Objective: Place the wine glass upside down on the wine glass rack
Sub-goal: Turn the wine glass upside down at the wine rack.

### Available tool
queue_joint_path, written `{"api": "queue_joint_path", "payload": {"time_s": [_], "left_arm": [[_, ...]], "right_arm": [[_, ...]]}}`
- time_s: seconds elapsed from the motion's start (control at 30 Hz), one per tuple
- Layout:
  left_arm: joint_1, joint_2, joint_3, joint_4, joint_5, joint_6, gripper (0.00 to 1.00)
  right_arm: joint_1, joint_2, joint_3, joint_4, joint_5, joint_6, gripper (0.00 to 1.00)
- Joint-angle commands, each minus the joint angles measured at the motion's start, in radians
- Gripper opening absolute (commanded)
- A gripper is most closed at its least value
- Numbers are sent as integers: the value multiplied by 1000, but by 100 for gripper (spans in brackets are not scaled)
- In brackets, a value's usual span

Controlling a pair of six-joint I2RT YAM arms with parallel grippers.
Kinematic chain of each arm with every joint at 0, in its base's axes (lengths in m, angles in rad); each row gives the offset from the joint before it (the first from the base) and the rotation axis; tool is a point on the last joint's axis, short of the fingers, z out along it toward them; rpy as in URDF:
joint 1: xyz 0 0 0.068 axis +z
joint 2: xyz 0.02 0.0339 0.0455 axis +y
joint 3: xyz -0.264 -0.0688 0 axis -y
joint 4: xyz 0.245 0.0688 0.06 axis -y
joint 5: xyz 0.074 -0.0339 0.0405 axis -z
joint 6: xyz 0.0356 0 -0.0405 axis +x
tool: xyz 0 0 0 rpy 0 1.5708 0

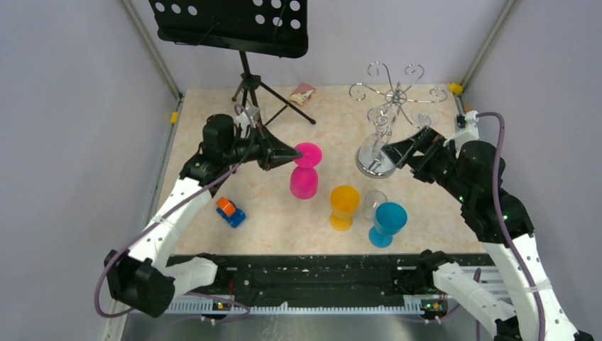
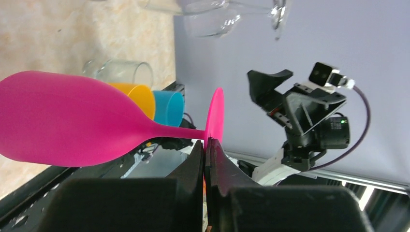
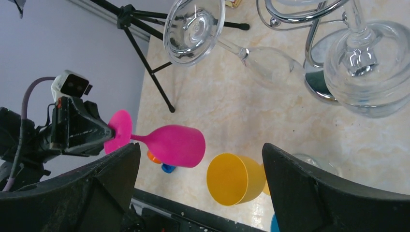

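The pink wine glass hangs upside down above the table, bowl down. My left gripper is shut on the rim of its round foot; the wrist view shows the jaws pinching the foot, with the bowl to the left. The chrome wine glass rack stands at the back right on a round mirror base, well right of the pink glass. Clear glasses hang from it. My right gripper is open and empty beside the rack's base; its wrist view shows the pink glass.
A yellow cup, a blue cup and a clear tumbler stand near the front centre. A small toy car lies front left. A black tripod music stand and a small box are at the back.
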State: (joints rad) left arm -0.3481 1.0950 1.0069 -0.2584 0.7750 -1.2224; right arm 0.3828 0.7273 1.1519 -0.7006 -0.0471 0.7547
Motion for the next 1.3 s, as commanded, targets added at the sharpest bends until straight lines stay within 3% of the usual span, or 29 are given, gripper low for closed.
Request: {"api": "queue_joint_path", "payload": {"time_s": [0.0, 0.53, 0.8, 1.27], "left_arm": [[-28, 110, 116, 229, 45, -102, 0], [-118, 412, 433, 377, -38, -191, 0], [-170, 534, 576, 421, -110, -225, 0], [-181, 644, 681, 402, -126, -205, 0]], "right_arm": [[-3, -46, -13, 18, 24, 74, 99], [-2, -140, -25, 8, 11, 41, 98], [-1, -116, -47, 77, -84, 14, 98], [-2, -116, -63, 117, -96, 18, 98]]}}
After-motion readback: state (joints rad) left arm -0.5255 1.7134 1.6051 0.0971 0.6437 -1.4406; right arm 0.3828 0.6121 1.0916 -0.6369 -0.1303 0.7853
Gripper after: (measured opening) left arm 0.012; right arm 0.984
